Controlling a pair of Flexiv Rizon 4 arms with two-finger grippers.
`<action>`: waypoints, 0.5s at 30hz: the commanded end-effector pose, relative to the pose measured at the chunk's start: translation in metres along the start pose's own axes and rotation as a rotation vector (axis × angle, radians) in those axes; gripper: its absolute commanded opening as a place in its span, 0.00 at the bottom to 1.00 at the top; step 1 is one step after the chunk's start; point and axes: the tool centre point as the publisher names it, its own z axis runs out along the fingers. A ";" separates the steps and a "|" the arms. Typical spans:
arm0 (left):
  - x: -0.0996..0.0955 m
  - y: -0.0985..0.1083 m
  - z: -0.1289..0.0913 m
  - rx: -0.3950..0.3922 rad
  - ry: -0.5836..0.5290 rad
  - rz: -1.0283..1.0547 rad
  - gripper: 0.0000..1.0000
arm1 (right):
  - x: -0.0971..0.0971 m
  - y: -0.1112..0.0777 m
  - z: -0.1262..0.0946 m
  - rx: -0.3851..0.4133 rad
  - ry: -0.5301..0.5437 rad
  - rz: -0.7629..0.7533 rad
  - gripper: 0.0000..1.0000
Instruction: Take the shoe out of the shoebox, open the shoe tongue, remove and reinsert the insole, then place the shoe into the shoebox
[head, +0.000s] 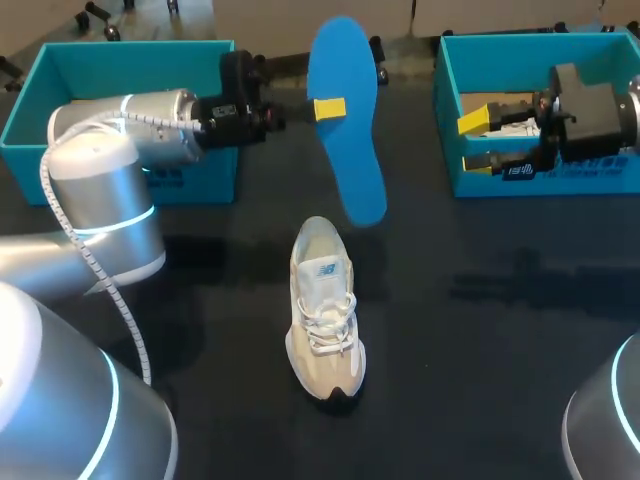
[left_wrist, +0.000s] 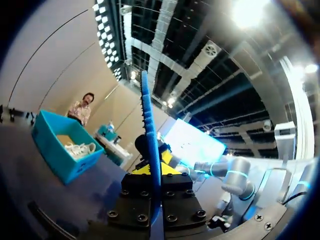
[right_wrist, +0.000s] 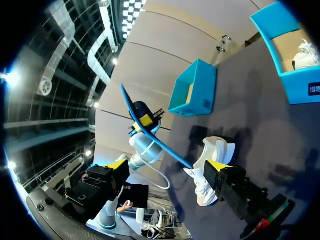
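A beige and white shoe (head: 325, 310) stands on the black table, toe toward the front edge. Above and behind it the blue insole (head: 345, 120) hangs in the air, with my left gripper (head: 327, 108) shut on its middle. In the left wrist view the insole (left_wrist: 150, 125) shows edge-on, pinched between the yellow tips (left_wrist: 150, 170). My right gripper (head: 478, 140) is open over the right shoebox (head: 540, 180), fingers wide apart and holding nothing. From the right wrist, the shoe (right_wrist: 212, 160) and the insole (right_wrist: 150, 132) lie ahead of the open right gripper (right_wrist: 166, 166).
A second blue shoebox (head: 120, 60) sits at the back left, partly behind my left arm. The right shoebox holds another white shoe (head: 515, 128). Bare black tabletop (head: 480, 330) surrounds the shoe in the middle.
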 end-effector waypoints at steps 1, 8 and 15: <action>0.000 -0.003 0.001 -0.032 -0.015 0.556 0.00 | 0.000 0.001 0.002 0.001 -0.002 0.000 1.00; -0.002 -0.005 -0.003 -0.138 -0.021 0.747 0.00 | 0.000 0.001 0.002 0.001 -0.002 0.000 1.00; -0.009 -0.004 -0.007 -0.190 -0.005 0.906 0.00 | 0.000 0.001 0.002 0.001 -0.002 0.000 1.00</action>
